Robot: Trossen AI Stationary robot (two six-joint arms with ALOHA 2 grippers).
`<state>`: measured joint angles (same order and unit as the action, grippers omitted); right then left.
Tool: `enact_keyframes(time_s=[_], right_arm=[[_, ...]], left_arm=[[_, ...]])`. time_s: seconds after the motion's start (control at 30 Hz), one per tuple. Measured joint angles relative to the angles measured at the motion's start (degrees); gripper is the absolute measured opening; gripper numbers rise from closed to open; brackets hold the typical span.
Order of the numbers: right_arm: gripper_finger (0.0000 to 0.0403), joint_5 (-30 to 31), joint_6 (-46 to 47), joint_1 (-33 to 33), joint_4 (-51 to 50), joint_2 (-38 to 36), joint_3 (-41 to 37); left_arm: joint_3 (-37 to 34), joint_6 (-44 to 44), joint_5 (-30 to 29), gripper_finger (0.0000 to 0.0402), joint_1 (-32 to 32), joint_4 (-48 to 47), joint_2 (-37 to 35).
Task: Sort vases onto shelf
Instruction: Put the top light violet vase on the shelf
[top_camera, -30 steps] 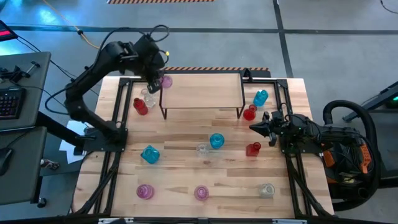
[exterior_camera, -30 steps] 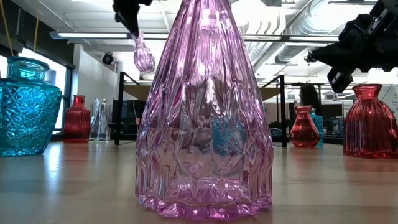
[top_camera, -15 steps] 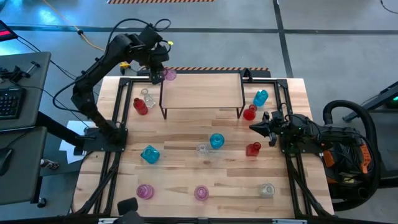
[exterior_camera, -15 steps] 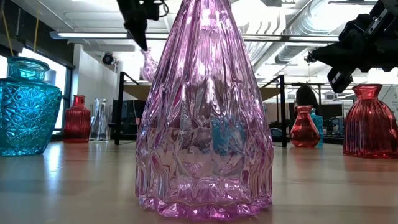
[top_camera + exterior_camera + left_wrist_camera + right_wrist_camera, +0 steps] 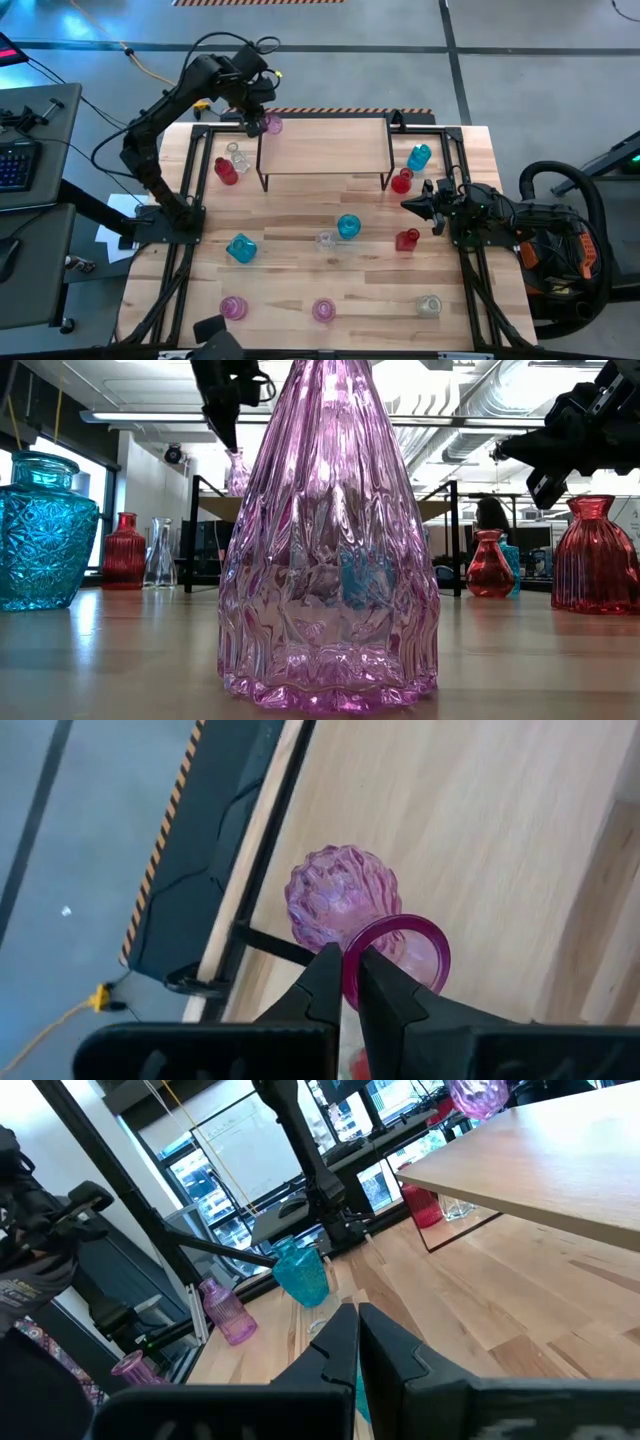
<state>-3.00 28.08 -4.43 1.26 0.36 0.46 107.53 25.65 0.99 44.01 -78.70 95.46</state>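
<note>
i have the left gripper (image 5: 348,982) pinched on the rim of a small bulbous pink glass vase (image 5: 345,901), holding it over the light-wood shelf's (image 5: 325,146) far left corner to set down; right gripper (image 5: 408,205) waits closed, empty.

I see the shelf (image 5: 325,146), a light-wood board on black legs, at the table's far edge. 1 pink vase (image 5: 271,124) is upright at the shelf's far-left corner, its rim pinched. I count 11 more vases on the table: 2 left of the shelf, 2 right of it, the others nearer the front.
</note>
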Motion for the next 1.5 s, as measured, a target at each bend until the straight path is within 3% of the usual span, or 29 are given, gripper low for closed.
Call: enact_keyframes(time_s=[1.5], right_arm=[[0.0000,0.02,0.00,-0.01,0.00,0.00,-0.01]], left_arm=[[-0.02,-1.42,-0.20,0.0020,0.29,0.46,2.41]])
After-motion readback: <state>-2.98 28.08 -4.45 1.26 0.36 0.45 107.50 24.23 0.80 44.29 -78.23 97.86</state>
